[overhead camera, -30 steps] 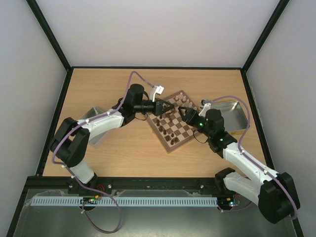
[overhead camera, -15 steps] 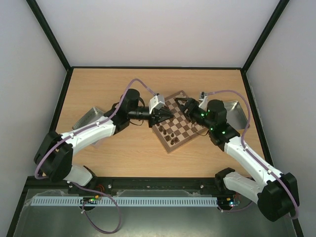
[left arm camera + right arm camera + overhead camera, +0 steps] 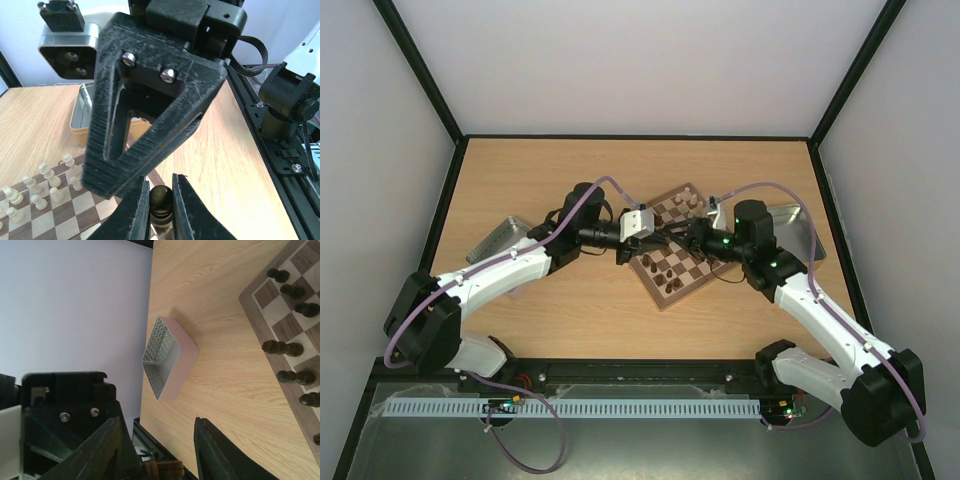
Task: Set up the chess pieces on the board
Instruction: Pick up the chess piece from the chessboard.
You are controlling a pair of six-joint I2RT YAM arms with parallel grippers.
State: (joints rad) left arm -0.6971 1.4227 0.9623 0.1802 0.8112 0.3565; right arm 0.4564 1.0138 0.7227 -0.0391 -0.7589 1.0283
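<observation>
- A dark piece (image 3: pixel 161 199) is clamped between the fingers of the left gripper (image 3: pixel 160 185), low in the middle of the left wrist view. It is held off the wood, probably so that it can be passed across.
- The fingers of the right gripper (image 3: pixel 158 421) are spread apart. The same dark piece is seen at the bottom edge of the right wrist view, between them and not yet touched.
- In the top view the two grippers are brought nose to nose over the board (image 3: pixel 665 299), just right of the frame's centre; a handover is judged to be in hand.
- Dark pieces (image 3: pixel 282 347) are stood along the board's edge at the right of the right wrist view. White pieces (image 3: pixel 47 175) are set on squares at the lower left of the left wrist view.
- A pink tin (image 3: pixel 167 357) is left on the table near the middle of the right wrist view. A gold tin (image 3: pixel 82 122) is seen beyond the white pieces.
</observation>
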